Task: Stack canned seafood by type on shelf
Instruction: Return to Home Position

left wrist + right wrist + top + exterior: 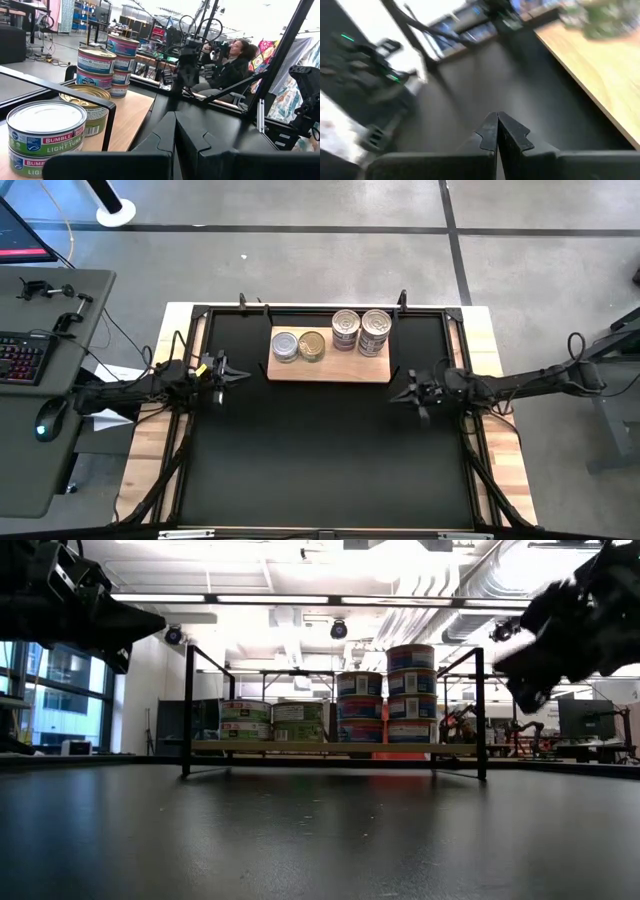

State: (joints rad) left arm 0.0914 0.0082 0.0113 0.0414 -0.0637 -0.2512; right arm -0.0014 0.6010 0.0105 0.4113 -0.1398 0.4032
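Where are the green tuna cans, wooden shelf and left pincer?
green tuna cans (49, 145), left wrist view, top can's label.
wooden shelf (330, 371), high view, bare front strip.
left pincer (175, 118), left wrist view, where fingertips meet.

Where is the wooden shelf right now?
In the high view, the shelf lies on the black mat near its top edge, between the left gripper and right gripper, with cans standing on it.

The shelf (330, 370) on the black mat (320, 450) carries four can stacks (346, 330).

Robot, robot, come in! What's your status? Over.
Left gripper shut, empty, beside shelf. Right gripper shut, empty. Cans in four stacks on shelf. Nothing in the way.
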